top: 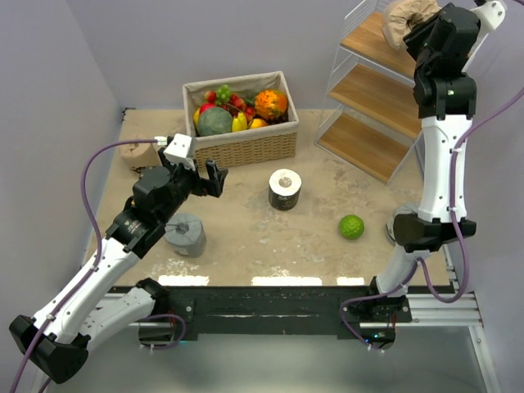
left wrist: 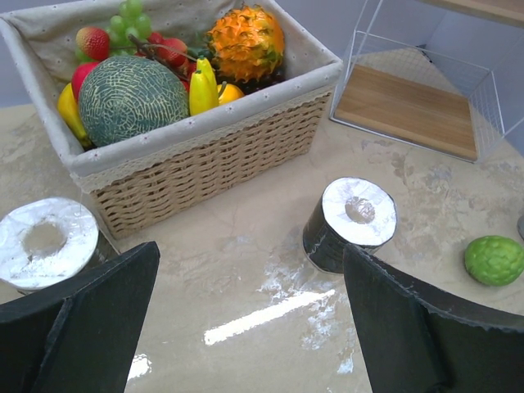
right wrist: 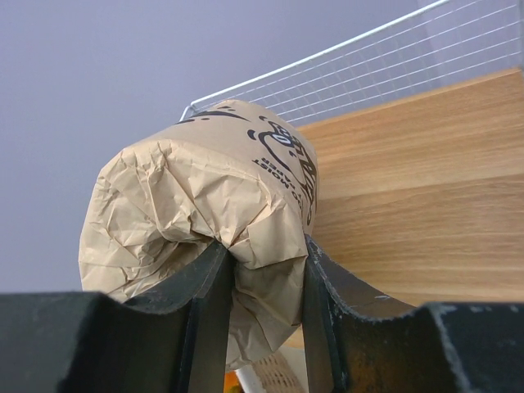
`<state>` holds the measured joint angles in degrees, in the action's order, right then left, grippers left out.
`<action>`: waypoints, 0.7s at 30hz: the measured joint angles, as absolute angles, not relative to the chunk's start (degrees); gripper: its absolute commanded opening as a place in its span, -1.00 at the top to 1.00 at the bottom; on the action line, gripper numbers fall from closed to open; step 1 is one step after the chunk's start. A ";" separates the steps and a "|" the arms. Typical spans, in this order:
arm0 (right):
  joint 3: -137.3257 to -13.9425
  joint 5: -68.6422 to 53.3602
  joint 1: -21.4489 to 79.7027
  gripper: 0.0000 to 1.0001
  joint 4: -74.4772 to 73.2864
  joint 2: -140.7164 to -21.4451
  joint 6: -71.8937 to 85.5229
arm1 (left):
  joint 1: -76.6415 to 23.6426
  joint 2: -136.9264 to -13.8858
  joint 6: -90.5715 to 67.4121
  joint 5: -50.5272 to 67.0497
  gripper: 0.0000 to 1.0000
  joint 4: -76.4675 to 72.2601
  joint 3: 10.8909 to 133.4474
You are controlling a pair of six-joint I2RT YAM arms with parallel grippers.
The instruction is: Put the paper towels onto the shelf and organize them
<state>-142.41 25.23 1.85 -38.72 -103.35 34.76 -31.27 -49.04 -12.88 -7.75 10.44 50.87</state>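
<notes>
The white wire shelf (top: 368, 90) with three wooden boards stands at the back right. My right gripper (top: 419, 33) is shut on a kraft tan paper towel roll (top: 401, 20) and holds it over the top board. In the right wrist view its jaws (right wrist: 262, 246) pinch the crumpled wrap of the roll (right wrist: 205, 188) just above the board (right wrist: 409, 180). My left gripper (top: 209, 176) is open and empty above the table (left wrist: 250, 250). A black roll (top: 285, 189) stands upright mid-table, just beyond its right finger (left wrist: 350, 223). A grey roll (top: 186, 234) stands under the left arm.
A wicker fruit basket (top: 246, 147) sits at the back centre. A second kraft roll (top: 135, 153) lies left of it. A green lime (top: 352, 227) lies near the right arm's base. A grey roll (top: 399, 219) is partly hidden behind that arm. A shiny-ended roll (left wrist: 45, 241) shows at the left.
</notes>
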 measured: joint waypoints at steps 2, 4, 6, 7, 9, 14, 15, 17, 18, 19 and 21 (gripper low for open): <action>-142.89 23.92 1.67 0.24 -38.30 -104.57 35.57 | -31.27 -49.04 -12.88 -7.79 -1.00 10.44 50.87; -142.91 22.74 1.52 0.20 -38.09 -105.43 36.34 | -31.27 -49.08 -12.88 -7.81 -1.00 10.44 50.87; -142.93 22.06 1.48 0.08 -38.00 -106.08 36.99 | -31.27 -49.12 -12.88 -7.86 -1.00 10.44 50.87; -142.91 21.61 1.43 0.03 -37.89 -106.37 37.30 | -31.27 -49.12 -12.88 -7.92 -1.00 10.44 50.87; -142.93 21.26 1.34 -0.10 -37.28 -106.83 37.78 | -31.27 -49.12 -12.88 -8.01 -1.00 10.44 50.87; -145.08 20.05 0.71 -0.24 -34.70 -108.09 38.72 | -31.27 -49.23 -12.88 -8.21 -1.00 10.44 50.87; -145.56 19.88 0.60 -0.25 -34.13 -108.29 38.96 | -31.27 -49.28 -12.88 -8.21 -1.00 10.44 50.87; -146.04 19.59 0.40 -0.25 -32.88 -108.38 39.38 | -31.27 -49.45 -12.88 -8.21 -1.00 10.44 50.87; -146.17 19.33 0.34 -0.25 -32.21 -108.38 39.55 | -31.27 -49.52 -12.88 -8.23 -1.00 10.46 50.87; -146.26 19.09 0.32 -0.25 -31.79 -108.38 39.70 | -31.27 -49.56 -12.88 -8.25 -1.00 10.46 50.87; -146.26 18.46 0.30 -0.25 -31.11 -108.38 39.90 | -31.27 -49.56 -12.86 -8.36 -1.00 10.46 50.87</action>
